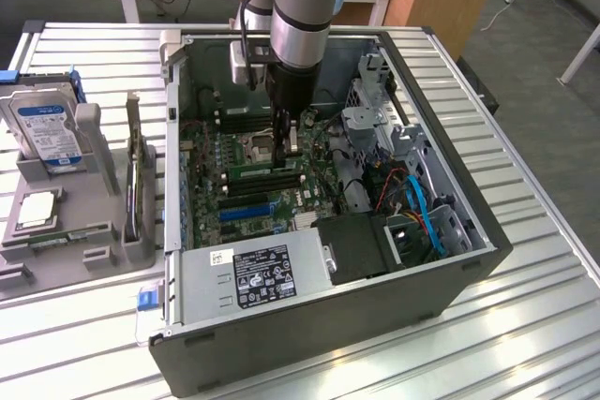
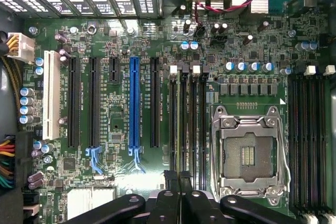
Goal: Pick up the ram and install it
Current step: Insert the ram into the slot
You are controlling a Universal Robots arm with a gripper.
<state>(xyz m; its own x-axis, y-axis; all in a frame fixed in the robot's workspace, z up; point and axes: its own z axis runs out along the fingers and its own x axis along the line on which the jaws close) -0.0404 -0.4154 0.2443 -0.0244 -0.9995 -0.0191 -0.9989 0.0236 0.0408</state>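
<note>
Ram (image 1: 262, 174), seemingly slotted, just under closed claw (image 1: 287, 142) of vertical arm (image 1: 302, 16)

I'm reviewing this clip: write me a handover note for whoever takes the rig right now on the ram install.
Pincer: shut, down inside the open computer case, right over the middle memory slots.
Ram: a green stick lying along those slots, directly under the pincer. I cannot tell whether the pincer grips it or only presses on it.
Done: the ram is at the slots.
Left: seating is not confirmed; I cannot tell whether the stick is fully down.
</note>
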